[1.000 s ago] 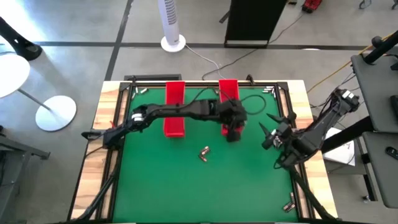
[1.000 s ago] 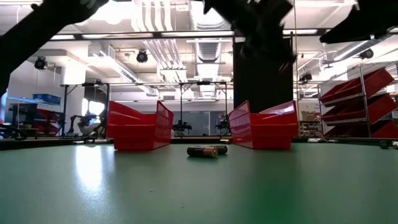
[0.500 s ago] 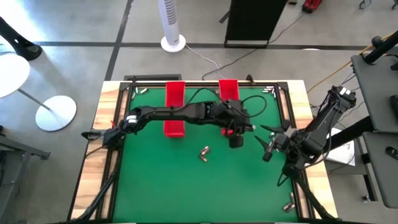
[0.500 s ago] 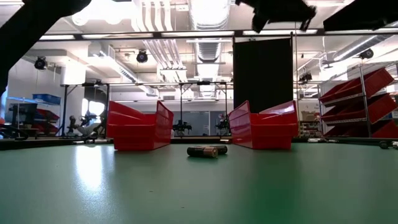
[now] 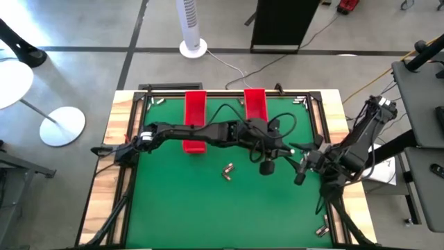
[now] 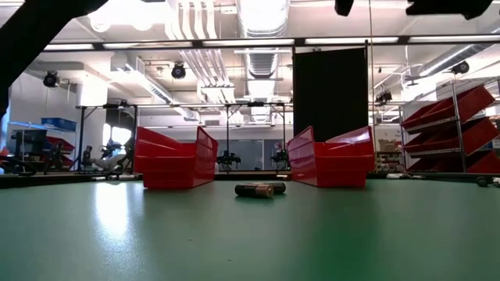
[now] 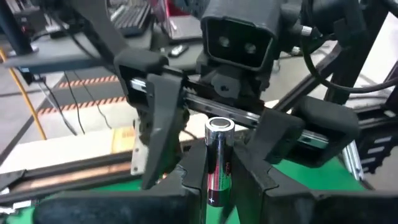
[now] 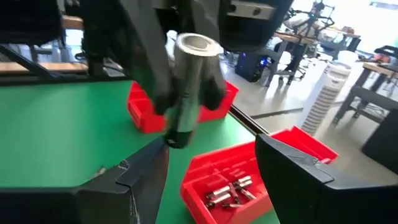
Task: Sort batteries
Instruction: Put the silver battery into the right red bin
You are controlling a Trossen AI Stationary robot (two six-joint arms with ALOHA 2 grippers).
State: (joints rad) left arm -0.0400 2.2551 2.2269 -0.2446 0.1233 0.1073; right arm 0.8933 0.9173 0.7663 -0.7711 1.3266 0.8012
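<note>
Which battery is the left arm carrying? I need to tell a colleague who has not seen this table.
Start at the green table and find the left gripper, in mid-air, facing the right gripper. The battery is the silvery, red-banded cylinder clamped between its fingers. Unlike the two batteries on the mat, it is off the surface.

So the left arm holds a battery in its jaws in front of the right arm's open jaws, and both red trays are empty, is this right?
Not quite: the trays are not both empty. The right wrist view shows batteries lying in one red tray. The rest holds: the left gripper grips a battery before the open right gripper.
</note>
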